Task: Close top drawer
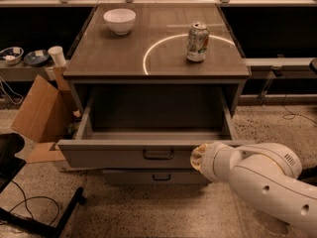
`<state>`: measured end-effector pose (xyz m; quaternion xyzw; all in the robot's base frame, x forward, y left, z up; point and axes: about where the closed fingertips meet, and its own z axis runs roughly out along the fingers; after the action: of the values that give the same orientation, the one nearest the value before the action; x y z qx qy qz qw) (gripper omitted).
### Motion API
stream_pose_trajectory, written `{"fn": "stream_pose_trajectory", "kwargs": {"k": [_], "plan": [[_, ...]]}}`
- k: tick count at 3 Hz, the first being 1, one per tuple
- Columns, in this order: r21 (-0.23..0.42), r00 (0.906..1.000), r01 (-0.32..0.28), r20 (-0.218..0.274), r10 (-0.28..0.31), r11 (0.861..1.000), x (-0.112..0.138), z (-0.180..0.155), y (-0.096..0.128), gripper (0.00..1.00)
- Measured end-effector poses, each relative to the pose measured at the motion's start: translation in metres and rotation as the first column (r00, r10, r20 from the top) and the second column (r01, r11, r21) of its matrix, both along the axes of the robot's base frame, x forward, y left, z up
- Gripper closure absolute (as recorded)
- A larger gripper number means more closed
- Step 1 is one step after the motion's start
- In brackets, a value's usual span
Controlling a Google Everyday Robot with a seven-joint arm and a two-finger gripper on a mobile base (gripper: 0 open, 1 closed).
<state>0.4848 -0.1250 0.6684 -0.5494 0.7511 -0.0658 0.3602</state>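
Camera view: top drawer [109, 157] stands out past tabletop's [99, 58] front edge; gripper [197, 157] seems against its front panel, rt of handle [158, 154], open/shut can't tell. Prob. rigid, light, slides easy: push flat nr handle.

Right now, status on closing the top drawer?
Gripper at top drawer front, right of handle. Drawer open, pulled well out. Nothing seen blocking it.
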Motion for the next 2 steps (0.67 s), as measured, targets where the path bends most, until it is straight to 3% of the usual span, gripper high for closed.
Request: {"fn": "stream_pose_trajectory", "kwargs": {"k": [2], "plan": [[-0.011, 0.9982, -0.01, 0.06, 0.011, 1.0, 0.024, 0.005, -0.006, 1.0]]}}
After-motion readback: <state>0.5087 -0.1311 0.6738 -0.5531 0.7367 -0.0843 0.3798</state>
